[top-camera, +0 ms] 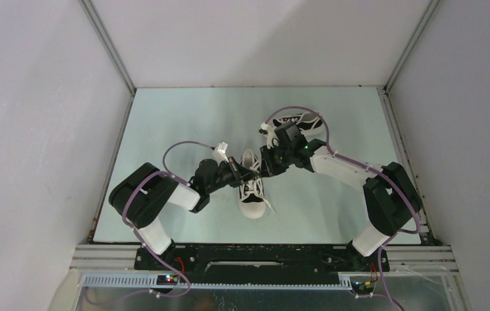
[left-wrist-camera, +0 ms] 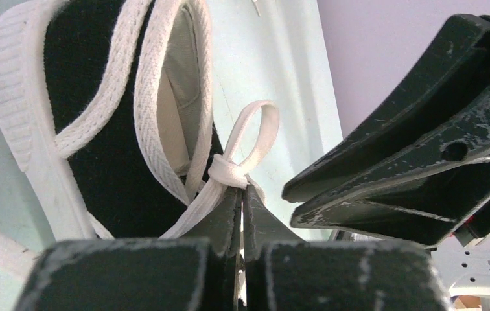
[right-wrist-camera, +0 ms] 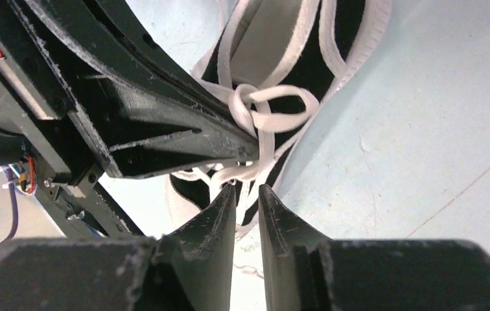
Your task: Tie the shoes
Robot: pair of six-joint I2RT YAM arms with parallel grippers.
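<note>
The near shoe point(top-camera: 253, 201) lies mid-table, black with a white toe cap, and both grippers meet over its laces. My left gripper point(left-wrist-camera: 242, 189) is shut on a white lace just below a small knot point(left-wrist-camera: 228, 173). A lace loop point(left-wrist-camera: 256, 129) stands up from that knot. The black upper point(left-wrist-camera: 100, 155) fills the left of the left wrist view. My right gripper point(right-wrist-camera: 247, 192) stands open by a narrow gap. A lace strand point(right-wrist-camera: 265, 152) hangs just beyond its tips, not pinched. The knot and loop point(right-wrist-camera: 275, 107) sit against the left gripper's fingers point(right-wrist-camera: 164, 129).
The second shoe point(top-camera: 304, 121) lies farther back on the right, behind the right wrist. The pale green table point(top-camera: 177, 123) is boxed in by white walls on three sides. Purple cables point(top-camera: 177, 148) arch over both arms.
</note>
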